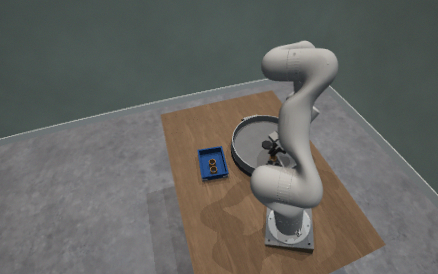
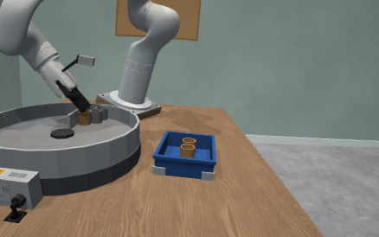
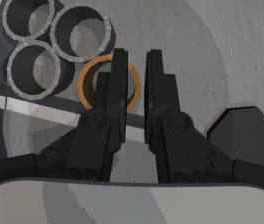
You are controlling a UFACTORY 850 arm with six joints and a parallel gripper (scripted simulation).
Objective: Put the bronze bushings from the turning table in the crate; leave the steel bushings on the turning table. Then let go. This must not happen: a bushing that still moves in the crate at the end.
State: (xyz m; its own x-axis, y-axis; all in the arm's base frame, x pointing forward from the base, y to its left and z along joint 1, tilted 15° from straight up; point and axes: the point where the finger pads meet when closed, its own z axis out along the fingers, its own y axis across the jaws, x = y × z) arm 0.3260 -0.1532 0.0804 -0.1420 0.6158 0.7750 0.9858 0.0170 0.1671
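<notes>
My gripper [image 2: 86, 110] [image 3: 136, 69] is nearly shut, with a narrow empty gap between the fingers. It is tilted, low over the turning table [image 1: 250, 137] [image 2: 96, 162] [image 3: 188, 30]. A bronze bushing [image 1: 273, 157] [image 2: 84, 118] [image 3: 84, 86] stands upright there; one finger covers part of its ring in the wrist view. Whether they touch I cannot tell. Three steel bushings stand close beside it, one [image 2: 96, 117] [image 3: 63, 31] nearest. The blue crate [image 1: 207, 174] [image 2: 184, 169] holds two upright bronze bushings, one [image 1: 213, 170] [image 2: 187, 152] in front of the other [image 1: 212, 162] [image 2: 189, 141].
A low divider [image 2: 72, 119] [image 3: 33, 110] runs beside the bushings on the turning table. A dark hub [image 1: 266, 144] [image 2: 62, 133] [image 3: 243, 134] sits at its middle, and a raised rim surrounds it. A grey box [image 2: 32, 188] stands outside the rim.
</notes>
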